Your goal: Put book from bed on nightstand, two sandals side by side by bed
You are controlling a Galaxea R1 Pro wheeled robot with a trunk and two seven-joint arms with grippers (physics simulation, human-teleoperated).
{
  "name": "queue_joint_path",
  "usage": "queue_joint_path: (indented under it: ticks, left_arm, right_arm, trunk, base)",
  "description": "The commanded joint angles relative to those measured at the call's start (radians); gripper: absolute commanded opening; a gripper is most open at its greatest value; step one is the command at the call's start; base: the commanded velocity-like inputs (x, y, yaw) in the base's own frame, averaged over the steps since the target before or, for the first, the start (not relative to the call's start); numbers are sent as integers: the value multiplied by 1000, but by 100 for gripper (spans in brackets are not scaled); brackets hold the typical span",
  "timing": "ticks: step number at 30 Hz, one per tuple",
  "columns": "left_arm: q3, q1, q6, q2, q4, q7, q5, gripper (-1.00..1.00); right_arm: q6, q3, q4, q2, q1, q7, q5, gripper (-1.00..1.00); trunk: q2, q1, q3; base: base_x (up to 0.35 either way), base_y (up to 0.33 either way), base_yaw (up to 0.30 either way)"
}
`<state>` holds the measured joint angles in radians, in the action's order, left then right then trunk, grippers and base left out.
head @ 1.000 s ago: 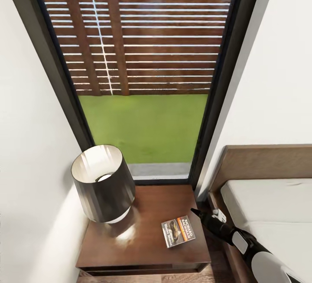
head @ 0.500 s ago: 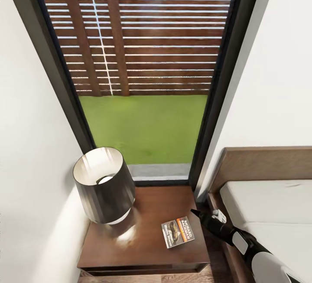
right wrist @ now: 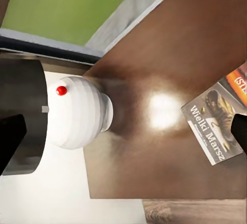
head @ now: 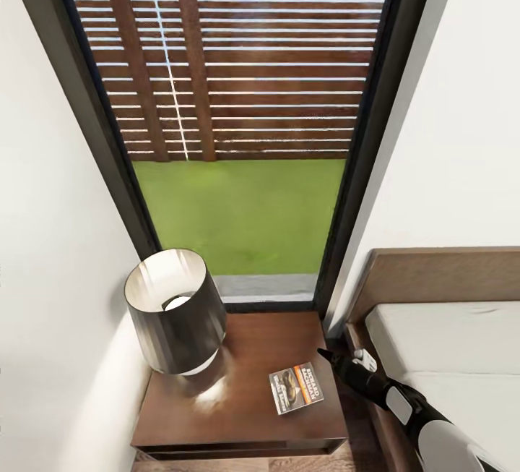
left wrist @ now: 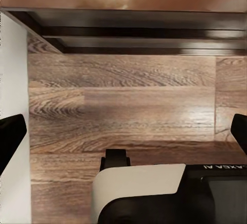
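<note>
The book (head: 296,387) lies flat on the dark brown nightstand (head: 245,356), near its front right corner, with its orange picture and white lettering facing up. My right gripper (head: 339,360) hovers just right of the book, over the gap between nightstand and bed (head: 448,342). It is open and empty. In the right wrist view the book (right wrist: 216,126) lies on the nightstand (right wrist: 195,44), between the spread fingers of the right gripper (right wrist: 123,136). My left gripper (left wrist: 123,134) is open, low over the wood floor, facing the nightstand front (left wrist: 134,33). The two sandals are out of view.
A lamp (head: 177,313) with a dark shade and white base (right wrist: 77,113) fills the nightstand's left half. A white wall is on the left and a tall black-framed window (head: 245,132) behind. The bed's headboard (head: 440,273) stands against the right wall. Wood floor (left wrist: 123,105) lies below the nightstand.
The whole head view has shifted down a few pixels, so the camera moved. The book and my right gripper keep their places relative to the nightstand.
</note>
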<state>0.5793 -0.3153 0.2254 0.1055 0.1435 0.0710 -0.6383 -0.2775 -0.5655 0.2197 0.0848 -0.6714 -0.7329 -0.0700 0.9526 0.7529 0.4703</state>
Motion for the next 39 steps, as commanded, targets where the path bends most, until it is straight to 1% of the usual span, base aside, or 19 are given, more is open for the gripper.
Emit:
queue_joint_path:
  ticks: [1, 5, 15, 18, 23, 29, 34, 39]
  left_arm:
    - [7, -1, 3, 0, -1, 4, -11, 100]
    - [7, -1, 2, 0, -2, 4, -10, 100]
    - [5, -1, -5, 0, -5, 4, -9, 100]
    - [5, -1, -17, 0, -6, 4, -8, 100]
    - [5, -1, -60, 1, -9, 4, -9, 100]
    - [4, 0, -77, 2, -13, 1, -11, 100]
    - [4, 1, -80, 2, -27, -23, -11, 100]
    - [4, 3, -81, 2, -37, -46, -11, 100]
  right_arm:
    - [0, -2, 0, 0, 0, -2, -7, 100]
    - [41, -2, -4, 0, 0, -2, -7, 100]
    - [62, -2, -6, -1, 0, -1, -6, 100]
    - [70, -2, -6, -2, 0, 0, -5, 100]
    - [102, -2, -6, 0, 1, -2, -5, 100]
    - [113, -2, -9, 1, 2, -2, -4, 100]
    - [122, -3, -12, 3, 11, -1, -4, 100]
    - [132, -3, -14, 2, 37, -2, -4, 100]
  trunk:
    - [-7, -4, -2]
    - [-35, -19, -15]
    - [-105, -58, -46]
    - [-126, -69, -56]
    - [-161, -88, -71]
    - [-203, -111, -90]
    - [-238, -130, -106]
    - [-273, -150, -121]
  base:
    - [0, 0, 0]
    - [0, 0, 0]
    - [0, 0, 0]
    - [0, 0, 0]
    - [0, 0, 0]
    - [0, 0, 0]
    - [0, 0, 0]
    - [0, 0, 0]
